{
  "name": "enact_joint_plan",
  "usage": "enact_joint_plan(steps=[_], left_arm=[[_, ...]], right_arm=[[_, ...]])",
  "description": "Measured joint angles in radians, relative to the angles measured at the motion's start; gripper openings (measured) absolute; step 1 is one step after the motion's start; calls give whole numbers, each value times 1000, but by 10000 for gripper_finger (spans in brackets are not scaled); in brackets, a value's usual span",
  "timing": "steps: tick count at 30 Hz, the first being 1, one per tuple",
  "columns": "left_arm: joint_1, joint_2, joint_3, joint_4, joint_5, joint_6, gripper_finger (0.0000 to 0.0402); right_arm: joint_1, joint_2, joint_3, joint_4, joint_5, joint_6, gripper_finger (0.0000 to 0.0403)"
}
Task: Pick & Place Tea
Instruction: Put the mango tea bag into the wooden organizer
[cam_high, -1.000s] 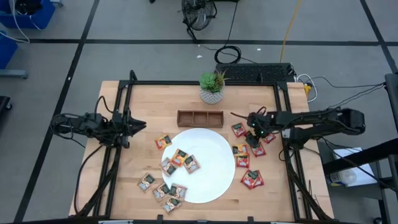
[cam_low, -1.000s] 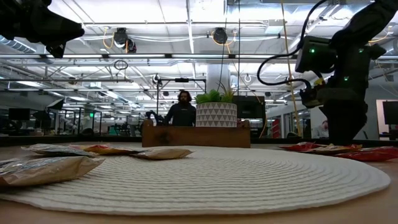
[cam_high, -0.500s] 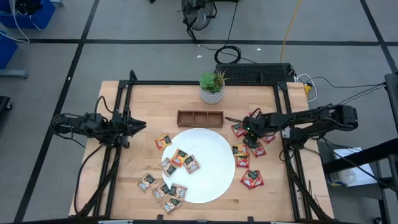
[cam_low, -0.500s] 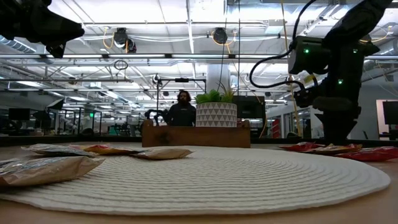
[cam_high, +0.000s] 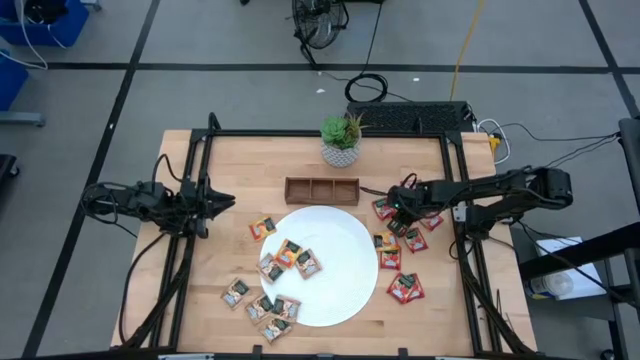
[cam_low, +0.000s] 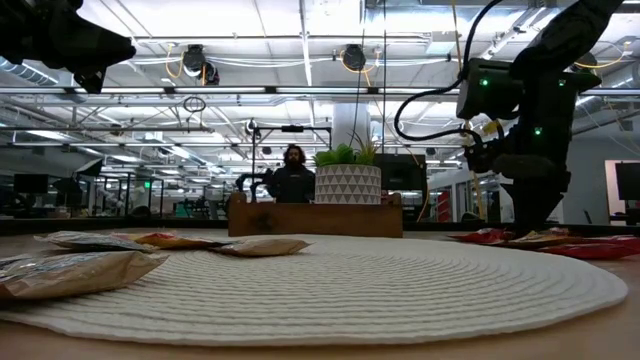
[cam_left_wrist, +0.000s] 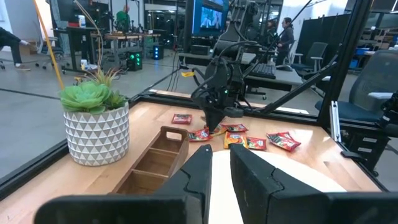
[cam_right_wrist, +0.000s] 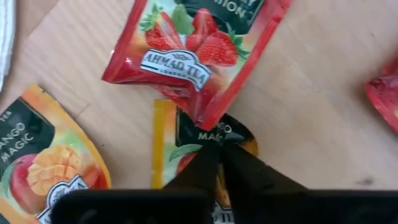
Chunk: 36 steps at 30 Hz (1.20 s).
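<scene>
Right gripper (cam_right_wrist: 219, 163) has its two dark fingers pinched together on an orange mango tea sachet (cam_right_wrist: 186, 140), right at its dark green printed part. A red strawberry sachet (cam_right_wrist: 193, 50) lies just beside it, its corner overlapping the orange one, and another orange mango sachet (cam_right_wrist: 43, 155) sits close by on the bare wood.

Using the big white plate (cam_high: 340, 290) as the landmark: from above, the right gripper (cam_high: 398, 207) is down at the table just off the plate's right edge, in the middle of the red-and-orange sachet cluster (cam_high: 402, 245) that runs along that side. A few tan/orange sachets (cam_high: 290, 258) lie on the plate's left part, one more sachet (cam_high: 262, 227) sits just off its upper left edge, and another bunch (cam_high: 258, 303) is off its lower left edge. The wooden three-compartment tray (cam_high: 321, 189) is right behind the plate, with a potted succulent (cam_high: 341, 138) farther back from it.

Left gripper (cam_high: 222, 201) hangs well off the plate's left side, near the table's (cam_high: 240, 170) left rail. In its wrist view the fingers (cam_left_wrist: 249, 177) stand slightly apart with nothing between them.

From table height the right arm (cam_low: 525, 120) comes down to the sachets at the plate's right, and a person (cam_low: 292, 175) stands in the room beyond.
</scene>
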Motion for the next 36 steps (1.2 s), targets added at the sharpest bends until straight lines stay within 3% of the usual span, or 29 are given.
enact_joint_plan(steps=[10, 20, 31, 36], left_arm=[[0, 0, 0, 0, 0, 0, 63], [0, 0, 0, 0, 0, 0, 63], [0, 0, 0, 0, 0, 0, 63], [0, 0, 0, 0, 0, 0, 63]], right_arm=[[0, -89, 22, 3, 35, -16, 1], [47, -278, 89, -136, 259, -19, 0], [174, -291, 93, 106, 549, -169, 0], [223, -271, 51, 369, 689, -338, 0]])
